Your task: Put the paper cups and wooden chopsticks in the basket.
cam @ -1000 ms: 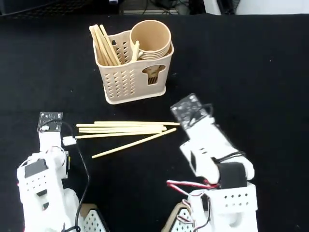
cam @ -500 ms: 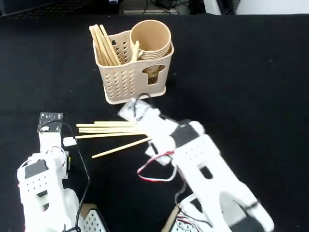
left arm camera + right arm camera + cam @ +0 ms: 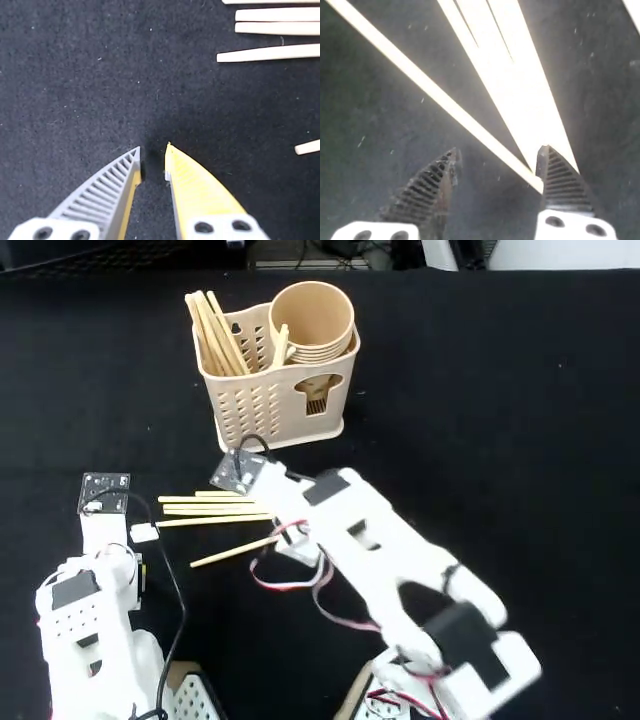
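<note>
My right gripper (image 3: 498, 150) hangs spread wide just above the loose chopsticks (image 3: 515, 90) and grips nothing. One thin stick runs at a slant through the gap between my two dark fingers, and the end of the thicker bunch lies just off one fingertip (image 3: 546, 155). From the high view, my right arm (image 3: 350, 530) stretches from the near right across to the left. Its wrist sits over the right ends of the loose chopsticks (image 3: 205, 508), just on the near side of the basket (image 3: 275, 400).

My left gripper (image 3: 153, 147) is low over the black table (image 3: 75, 75), its fingers almost together with only a narrow slit between the tips and nothing in them. The left ends of the sticks (image 3: 270, 52) lie well apart from it, farther out. My left arm (image 3: 100, 510) stands at the near left, just left of those sticks.

The loose chopsticks lie flat on the table (image 3: 500, 440) in a row running left to right, one of them angled on the near side. The basket stands upright on the far side. A bundle of chopsticks (image 3: 215, 335) leans in its left compartment, and stacked paper cups (image 3: 312, 315) fill its right one.
</note>
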`<state>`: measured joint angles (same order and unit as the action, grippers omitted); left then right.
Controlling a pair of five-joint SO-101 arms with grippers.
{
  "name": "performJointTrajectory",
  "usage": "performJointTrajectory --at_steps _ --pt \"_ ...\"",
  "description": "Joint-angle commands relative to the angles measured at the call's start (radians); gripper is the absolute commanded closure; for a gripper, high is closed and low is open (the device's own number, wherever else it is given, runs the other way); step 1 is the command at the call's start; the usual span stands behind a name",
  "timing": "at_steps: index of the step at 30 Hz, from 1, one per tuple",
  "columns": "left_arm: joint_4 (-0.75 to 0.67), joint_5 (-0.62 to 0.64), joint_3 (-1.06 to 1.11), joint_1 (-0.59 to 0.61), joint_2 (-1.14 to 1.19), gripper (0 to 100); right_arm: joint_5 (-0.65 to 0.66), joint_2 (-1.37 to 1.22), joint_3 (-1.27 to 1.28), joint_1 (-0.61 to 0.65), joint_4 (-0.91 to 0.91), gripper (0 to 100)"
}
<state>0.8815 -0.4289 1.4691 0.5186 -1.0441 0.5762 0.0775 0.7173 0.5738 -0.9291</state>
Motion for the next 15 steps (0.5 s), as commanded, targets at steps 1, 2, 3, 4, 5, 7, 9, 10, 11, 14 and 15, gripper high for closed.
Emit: performJointTrajectory --at_steps 1,2,3,4,5,7,9,10,11,14,15 --pt "-0.017 0.000 -0.004 0.010 -0.014 91 0.008 -0.074 -0.107 0.011 0.014 73.7" --pt "-0.017 0.000 -0.004 0.010 -0.014 91 0.009 -0.094 -0.114 0.012 0.014 73.7" --pt "-0.017 0.000 -0.004 0.010 -0.014 91 0.011 -0.113 -0.119 0.012 0.014 73.7" --pt "-0.017 0.000 -0.004 0.010 -0.014 91 0.011 -0.128 -0.119 0.012 0.014 73.7" --pt "-0.017 0.000 -0.004 0.010 -0.014 91 0.011 -0.140 -0.119 0.012 0.014 73.7" --pt "-0.017 0.000 -0.004 0.010 -0.014 91 0.011 -0.165 -0.119 0.012 0.014 73.7" --pt "-0.017 0.000 -0.004 0.010 -0.014 91 0.011 -0.180 -0.119 0.012 0.014 73.9" --pt "-0.017 0.000 -0.004 0.010 -0.014 91 0.011 -0.186 -0.117 0.012 0.014 75.3" --pt "-0.017 0.000 -0.004 0.010 -0.014 91 0.011 -0.188 -0.117 0.012 0.014 77.8" --pt "-0.017 0.000 -0.004 0.010 -0.014 91 0.008 -0.188 -0.114 0.012 0.014 89.4" --pt "-0.017 0.000 -0.004 0.010 -0.014 91 0.006 -0.188 -0.114 0.012 0.009 93.2"
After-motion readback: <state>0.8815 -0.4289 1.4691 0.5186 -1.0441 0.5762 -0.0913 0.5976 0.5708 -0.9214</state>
